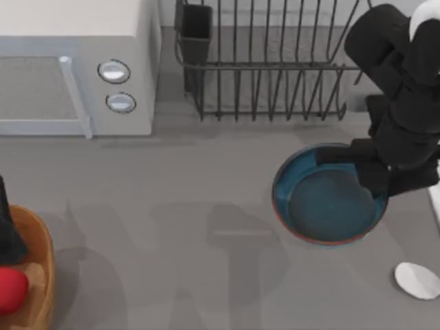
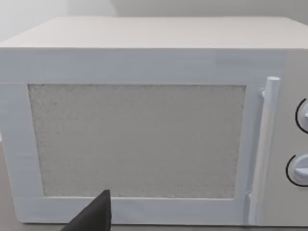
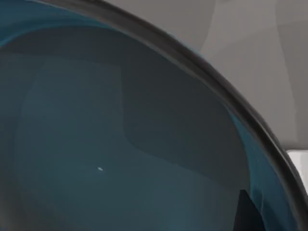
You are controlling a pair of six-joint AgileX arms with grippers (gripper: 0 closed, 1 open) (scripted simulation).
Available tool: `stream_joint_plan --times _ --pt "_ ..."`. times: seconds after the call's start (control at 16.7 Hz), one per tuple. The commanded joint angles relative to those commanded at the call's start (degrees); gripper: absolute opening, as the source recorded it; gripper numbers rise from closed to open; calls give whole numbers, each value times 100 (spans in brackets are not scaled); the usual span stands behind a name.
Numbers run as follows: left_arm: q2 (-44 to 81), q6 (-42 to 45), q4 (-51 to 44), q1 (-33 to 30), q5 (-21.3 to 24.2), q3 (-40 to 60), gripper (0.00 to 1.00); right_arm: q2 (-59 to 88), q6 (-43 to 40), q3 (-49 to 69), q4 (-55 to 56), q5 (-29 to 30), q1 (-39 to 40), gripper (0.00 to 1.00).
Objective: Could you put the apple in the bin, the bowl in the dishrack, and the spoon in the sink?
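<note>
Teal-blue and round, the bowl (image 1: 328, 199) sits on the grey table (image 1: 172, 206), toward the right side and just in front of the dishrack (image 1: 268, 69). Our right gripper (image 1: 375, 180) hangs over the bowl's right rim, by its far edge. We cannot tell if its fingers are wide or narrow, because the black arm covers them. In the right wrist view we look down into the bowl (image 3: 120, 144), very close, with its dark rim curving past.

Our red apple (image 1: 10, 289) is at the left edge of the table, in the wooden bin (image 1: 42, 261). Our left arm (image 1: 8, 227) stands right by the bin as a dark shape, and we cannot tell how its fingers are either. A dark tip of the left gripper (image 2: 94, 216) shows in the left wrist view, facing the white microwave (image 2: 144, 120).

Our white spoon (image 1: 416, 280) lies on the table near the right edge, in front of the bowl and apart from it. A pale strip at the right edge may be the sink (image 1: 436, 203), but we cannot be sure.
</note>
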Motion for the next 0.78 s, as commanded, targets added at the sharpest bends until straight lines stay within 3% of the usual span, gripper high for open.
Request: stream_joint_plan --times 0.3,0.78 --pt "0 0 0 0 0 0 100 -301 -530 182 1413 1372 762 0" --pt "0 0 0 0 0 0 100 -1094 -1899 270 5247 4627 2494 0"
